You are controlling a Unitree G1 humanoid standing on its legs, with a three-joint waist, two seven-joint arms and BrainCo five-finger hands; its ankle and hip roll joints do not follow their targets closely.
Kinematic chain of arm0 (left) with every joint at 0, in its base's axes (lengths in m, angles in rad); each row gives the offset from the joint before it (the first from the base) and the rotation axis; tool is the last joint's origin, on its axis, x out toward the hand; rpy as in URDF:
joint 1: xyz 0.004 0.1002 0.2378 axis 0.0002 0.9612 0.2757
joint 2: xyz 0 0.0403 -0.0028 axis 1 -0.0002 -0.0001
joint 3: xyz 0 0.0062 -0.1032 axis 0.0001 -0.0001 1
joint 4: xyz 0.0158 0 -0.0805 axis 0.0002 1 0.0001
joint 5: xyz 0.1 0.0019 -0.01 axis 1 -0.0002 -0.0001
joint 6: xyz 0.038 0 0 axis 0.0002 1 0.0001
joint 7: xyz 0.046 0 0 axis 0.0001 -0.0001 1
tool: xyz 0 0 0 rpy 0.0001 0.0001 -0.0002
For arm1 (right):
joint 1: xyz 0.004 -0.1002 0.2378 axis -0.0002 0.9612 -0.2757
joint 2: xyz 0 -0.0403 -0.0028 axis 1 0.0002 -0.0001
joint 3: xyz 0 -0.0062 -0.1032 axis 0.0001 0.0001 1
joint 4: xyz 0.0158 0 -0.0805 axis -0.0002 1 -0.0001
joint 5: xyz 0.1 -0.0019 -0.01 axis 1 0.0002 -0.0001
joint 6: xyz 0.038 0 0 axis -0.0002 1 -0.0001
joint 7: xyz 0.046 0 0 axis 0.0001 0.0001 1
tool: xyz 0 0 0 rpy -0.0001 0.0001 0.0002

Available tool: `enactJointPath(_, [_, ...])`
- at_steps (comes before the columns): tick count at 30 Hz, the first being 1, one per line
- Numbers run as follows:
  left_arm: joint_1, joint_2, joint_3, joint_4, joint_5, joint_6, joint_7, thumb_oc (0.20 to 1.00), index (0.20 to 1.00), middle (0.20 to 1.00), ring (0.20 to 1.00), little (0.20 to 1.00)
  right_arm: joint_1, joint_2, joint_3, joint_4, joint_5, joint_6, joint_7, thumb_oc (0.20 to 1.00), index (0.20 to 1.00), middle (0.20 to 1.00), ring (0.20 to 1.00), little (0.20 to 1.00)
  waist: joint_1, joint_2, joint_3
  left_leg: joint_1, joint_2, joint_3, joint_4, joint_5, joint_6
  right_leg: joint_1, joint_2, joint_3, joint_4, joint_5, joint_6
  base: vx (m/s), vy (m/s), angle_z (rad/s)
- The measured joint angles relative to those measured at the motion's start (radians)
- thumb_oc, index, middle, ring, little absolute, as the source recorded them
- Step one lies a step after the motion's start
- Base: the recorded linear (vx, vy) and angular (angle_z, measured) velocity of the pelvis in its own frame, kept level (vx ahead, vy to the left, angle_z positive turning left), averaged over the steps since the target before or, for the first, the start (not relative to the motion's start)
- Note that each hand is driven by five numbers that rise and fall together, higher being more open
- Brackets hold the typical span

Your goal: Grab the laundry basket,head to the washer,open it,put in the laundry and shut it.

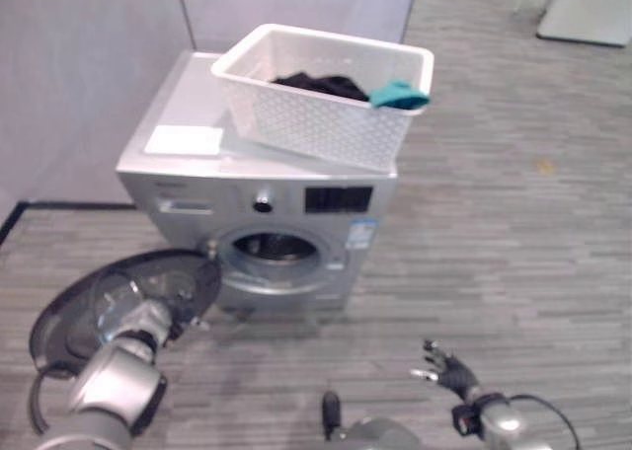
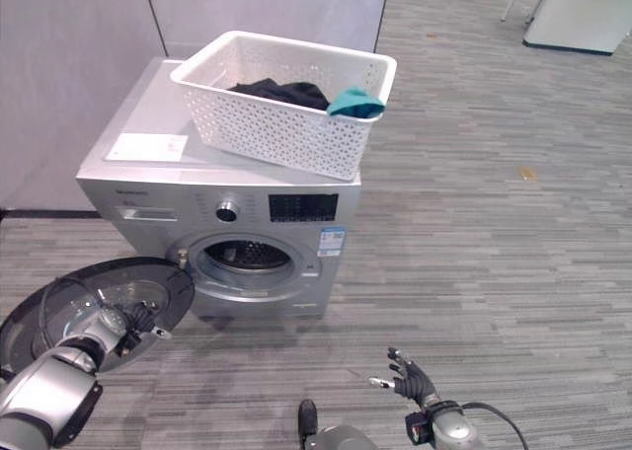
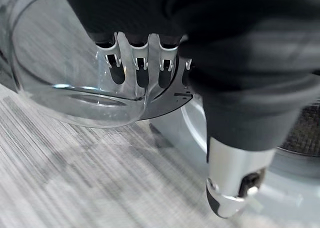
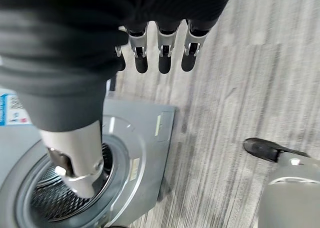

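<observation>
White perforated plastic laundry basket (image 2: 281, 110) sits on top of the silver front-loading washer (image 2: 222, 223), skewed across the lid so one corner juts past the machine's right edge. Inside the basket lies dark clothing (image 2: 281, 92), and a teal cloth (image 2: 355, 103) is draped over the rim at that overhanging corner. A white flat sheet (image 2: 146, 147) lies on the washer's top, beside the basket toward the left edge. The washer's round dark-rimmed glass door (image 2: 94, 307) is swung wide to the left of the machine, leaving the drum opening (image 2: 245, 258) exposed. The left hand (image 2: 128, 322) is down at that door, in front of and below the washer's left side; its fingers (image 3: 137, 63) reach straight along the clear door glass, and I cannot tell whether they press on it or only hover close. The right hand (image 2: 410, 376) hangs low over the grey striped floor (image 2: 494, 243), in front of the washer and off to its right, fingers (image 4: 160, 55) loosely spread and holding nothing. Both hands are well below the basket and apart from it.
</observation>
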Motion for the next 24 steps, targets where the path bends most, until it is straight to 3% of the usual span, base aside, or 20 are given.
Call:
enactJointPath(3, [0.007, -0.006, -0.016, -0.077, -0.021, 0.002, 0.037, 1.0, 1.0, 1.0, 1.0, 1.0, -0.021, -0.002, -0.081, -0.038, -0.012, -0.008, -0.029, 1.0, 1.0, 1.0, 1.0, 1.0, 0.031, -0.038, 0.025, -0.095, 0.018, -0.042, 0.16, -0.003, -0.005, 0.034, -0.007, -0.016, -0.003, -0.01, -0.019, -0.01, 0.104, 0.32])
enactJointPath(4, [0.011, -0.023, -0.034, -0.181, -0.035, -0.007, 0.063, 1.0, 1.0, 1.0, 1.0, 1.0, -0.038, -0.009, -0.14, -0.056, -0.011, -0.008, -0.057, 1.0, 1.0, 1.0, 1.0, 1.0, 0.034, -0.061, 0.054, -0.162, -0.026, -0.077, 0.18, -0.042, 0.009, 0.038, -0.045, -0.021, -0.009, -0.01, -0.032, 0.02, 0.194, 0.72])
enactJointPath(5, [0.026, -0.028, -0.035, -0.22, -0.042, -0.01, 0.067, 1.0, 1.0, 1.0, 1.0, 1.0, -0.054, -0.022, -0.157, -0.071, -0.011, -0.012, -0.067, 1.0, 1.0, 1.0, 1.0, 1.0, 0.049, -0.062, 0.06, -0.165, -0.058, -0.089, 0.11, -0.055, 0.015, 0.041, -0.055, -0.022, -0.006, -0.008, -0.026, -0.03, 0.156, 0.54])
enactJointPath(6, [0.041, -0.029, -0.033, -0.249, -0.058, -0.009, 0.08, 1.0, 1.0, 1.0, 1.0, 1.0, -0.078, -0.031, -0.171, -0.078, -0.011, -0.022, -0.08, 1.0, 1.0, 1.0, 1.0, 1.0, 0.056, -0.057, 0.068, -0.175, -0.074, -0.095, 0.062, -0.061, 0.013, 0.045, -0.058, -0.021, -0.009, -0.011, -0.025, 0.04, 0.169, 0.07])
enactJointPath(7, [0.069, -0.025, -0.029, -0.321, -0.08, -0.011, 0.104, 1.0, 1.0, 1.0, 1.0, 1.0, -0.109, -0.042, -0.226, -0.134, -0.014, -0.024, -0.113, 1.0, 1.0, 1.0, 1.0, 1.0, 0.082, -0.048, 0.102, -0.205, -0.129, -0.15, -0.013, -0.063, 0.017, 0.05, -0.069, -0.016, -0.006, -0.009, -0.027, 0.02, 0.125, -0.07])
enactJointPath(9, [0.118, -0.027, -0.007, -0.401, -0.101, -0.012, 0.125, 1.0, 1.0, 1.0, 1.0, 1.0, -0.16, -0.037, -0.31, -0.174, -0.014, -0.049, -0.161, 1.0, 1.0, 1.0, 1.0, 1.0, 0.117, -0.036, 0.146, -0.242, -0.186, -0.204, -0.093, -0.056, 0.025, 0.059, -0.071, 0.009, -0.009, -0.01, -0.027, 0.1, 0.125, -0.27])
enactJointPath(12, [0.179, -0.03, 0.024, -0.464, -0.125, -0.005, 0.134, 1.0, 1.0, 1.0, 1.0, 1.0, -0.185, -0.027, -0.386, -0.235, -0.028, -0.059, -0.227, 1.0, 1.0, 1.0, 1.0, 1.0, 0.131, -0.016, 0.17, -0.287, -0.203, -0.232, -0.096, -0.041, 0.046, 0.097, -0.066, 0.007, -0.009, -0.023, -0.014, 0.19, 0.213, -0.19])
enactJointPath(14, [0.279, -0.029, 0.08, -0.605, -0.146, -0.009, 0.153, 1.0, 1.0, 1.0, 1.0, 1.0, -0.203, -0.003, -0.545, -0.384, -0.078, -0.086, -0.314, 1.0, 1.0, 1.0, 1.0, 1.0, 0.134, 0.018, 0.18, -0.293, -0.21, -0.23, -0.068, -0.046, 0.057, 0.121, -0.077, 0.032, -0.009, -0.04, 0.011, 0.2, 0.238, -0.38])
enactJointPath(16, [0.355, -0.034, 0.128, -0.681, -0.156, -0.013, 0.155, 1.0, 1.0, 1.0, 1.0, 1.0, -0.232, 0.015, -0.612, -0.445, -0.094, -0.107, -0.363, 1.0, 1.0, 1.0, 1.0, 1.0, 0.134, 0.04, 0.173, -0.25, -0.214, -0.232, -0.075, -0.089, 0.119, 0.138, -0.084, 0.068, -0.009, -0.049, 0.043, 0.22, 0.228, -0.56])
enactJointPath(17, [0.408, -0.042, 0.16, -0.715, -0.16, -0.023, 0.156, 1.0, 1.0, 1.0, 1.0, 1.0, -0.251, 0.019, -0.649, -0.525, -0.125, -0.113, -0.41, 1.0, 1.0, 1.0, 1.0, 1.0, 0.134, 0.035, 0.164, -0.217, -0.257, -0.213, -0.069, -0.05, 0.157, 0.17, -0.131, 0.086, -0.007, -0.072, 0.079, 0.27, 0.297, -0.57])
enactJointPath(19, [0.476, -0.037, 0.179, -0.764, -0.175, -0.03, 0.155, 1.0, 1.0, 1.0, 1.0, 1.0, -0.267, 0.023, -0.66, -0.613, -0.172, -0.153, -0.438, 1.0, 1.0, 1.0, 1.0, 1.0, 0.134, 0.01, 0.135, -0.185, -0.321, -0.169, -0.068, -0.083, 0.209, 0.183, -0.2, 0.09, -0.002, -0.08, 0.102, 0.24, 0.298, -0.35])
enactJointPath(21, [0.538, -0.031, 0.224, -0.834, -0.182, -0.032, 0.153, 1.0, 1.0, 1.0, 1.0, 1.0, -0.317, 0.041, -0.657, -0.683, -0.193, -0.15, -0.449, 1.0, 1.0, 1.0, 1.0, 1.0, 0.142, -0.014, 0.115, -0.166, -0.375, -0.141, -0.069, -0.115, 0.239, 0.185, -0.255, 0.105, 0.011, -0.089, 0.125, 0.21, 0.268, -0.22])
enactJointPath(24, [0.606, -0.037, 0.223, -0.903, -0.196, -0.048, 0.144, 1.0, 1.0, 1.0, 1.0, 1.0, -0.444, 0.035, -0.635, -0.757, -0.24, -0.163, -0.468, 1.0, 1.0, 1.0, 1.0, 1.0, 0.172, 0.003, 0.088, -0.118, -0.416, -0.113, -0.068, -0.142, 0.277, 0.19, -0.302, 0.096, 0.07, -0.081, 0.167, 0.13, 0.266, -0.1])
